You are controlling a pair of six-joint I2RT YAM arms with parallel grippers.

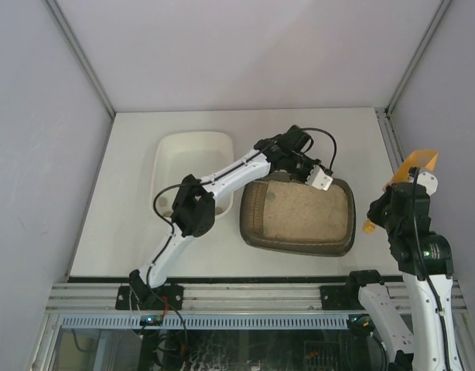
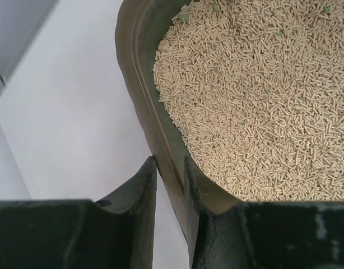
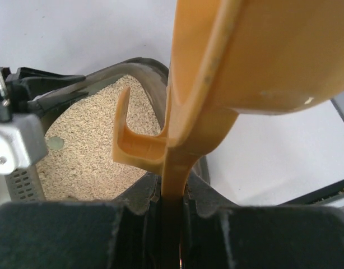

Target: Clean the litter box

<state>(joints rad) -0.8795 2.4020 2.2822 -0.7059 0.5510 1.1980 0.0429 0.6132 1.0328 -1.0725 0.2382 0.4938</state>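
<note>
The litter box is a dark brown-grey tray with beige pellet litter, in the middle of the table. My left gripper is at its far rim. In the left wrist view its jaws straddle the tray wall, one finger outside and one inside over the litter, closed on the wall. My right gripper is raised to the right of the tray, shut on the handle of an orange scoop. In the right wrist view the scoop rises from the jaws, with the tray beyond.
A white rounded tub stands left of the litter box, partly under the left arm. White enclosure walls stand on the left, back and right. A metal rail runs along the near table edge.
</note>
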